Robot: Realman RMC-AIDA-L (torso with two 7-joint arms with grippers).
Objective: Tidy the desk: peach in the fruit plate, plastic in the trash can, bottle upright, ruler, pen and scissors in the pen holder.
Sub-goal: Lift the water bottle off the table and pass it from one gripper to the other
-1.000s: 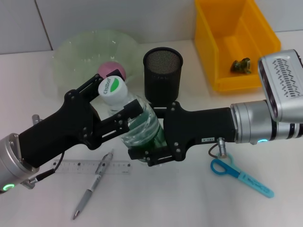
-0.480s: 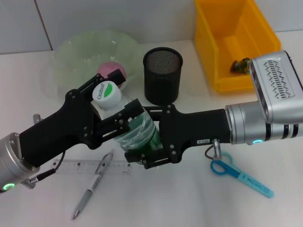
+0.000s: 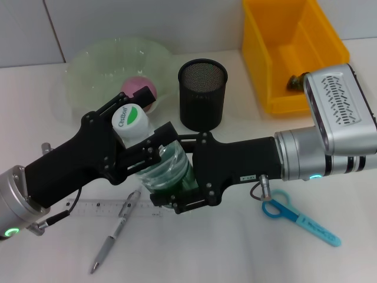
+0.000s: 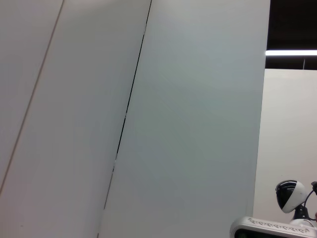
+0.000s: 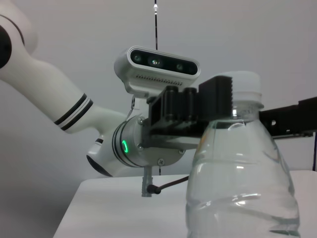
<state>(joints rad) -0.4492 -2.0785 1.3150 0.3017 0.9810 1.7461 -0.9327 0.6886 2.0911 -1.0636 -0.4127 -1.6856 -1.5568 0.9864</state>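
Even, bright overhead light fills the head view; soft shadows sit under the arms on the desk. The bottle shows small glints, sharp at close range. A lit strip glows upper right

Plain white desk pushed up against a pale grey paneled wall, with thin dark seams running between the panels. From the left wrist view the wall panels end at a dark gap up top with a bright light strip across it, and there's a cream wall below.
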